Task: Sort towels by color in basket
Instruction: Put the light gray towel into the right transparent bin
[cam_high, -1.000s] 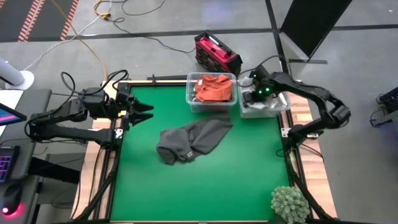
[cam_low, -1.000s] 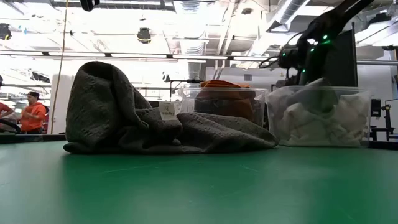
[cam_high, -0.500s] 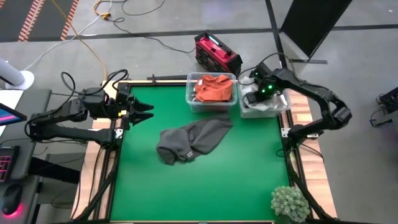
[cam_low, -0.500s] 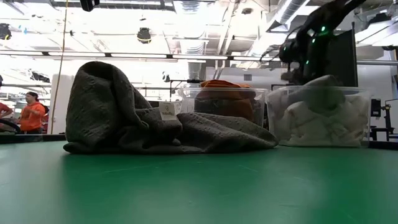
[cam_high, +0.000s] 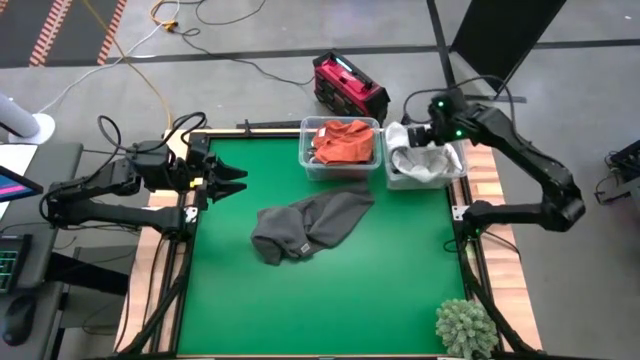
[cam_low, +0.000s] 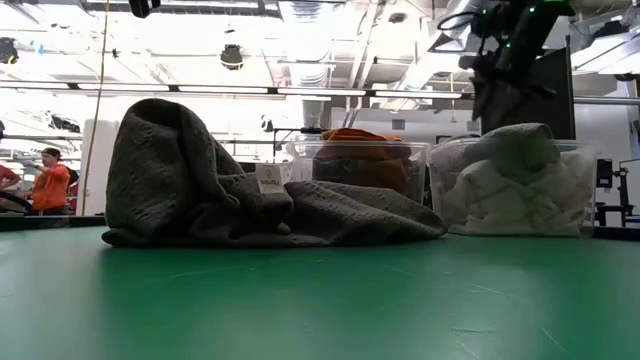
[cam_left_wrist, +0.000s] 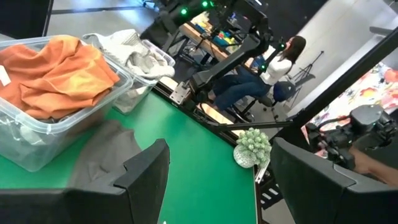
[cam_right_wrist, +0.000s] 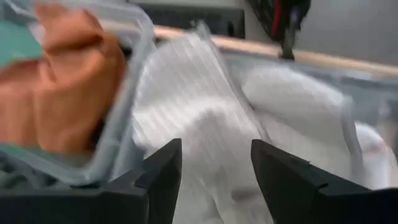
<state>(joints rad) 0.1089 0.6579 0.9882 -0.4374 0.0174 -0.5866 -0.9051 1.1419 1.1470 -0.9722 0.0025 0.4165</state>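
Note:
A dark grey towel (cam_high: 310, 225) lies crumpled in the middle of the green table (cam_high: 330, 310). An orange towel (cam_high: 343, 141) fills the left clear bin (cam_high: 304, 150) at the far edge. White towels (cam_high: 425, 163) are heaped in the right clear bin (cam_high: 388, 178). My right gripper (cam_right_wrist: 214, 168) hangs open above the white towels (cam_right_wrist: 205, 124), with nothing between its fingers. In the low view it (cam_low: 497, 75) is clear above the heap (cam_low: 515, 170). My left gripper (cam_high: 232, 180) waits open at the table's left edge, above the table.
A green spiky plant ball (cam_high: 465, 328) sits at the table's near right corner. A red and black device (cam_high: 350, 85) lies on the floor behind the bins. People show in the room beyond the table (cam_low: 48, 180). Green table lies bare around the grey towel.
My right gripper has opened and let go of a white towel in the right bin. It has then risen up clear of the bin. The towel stays heaped on top of the other white cloths.

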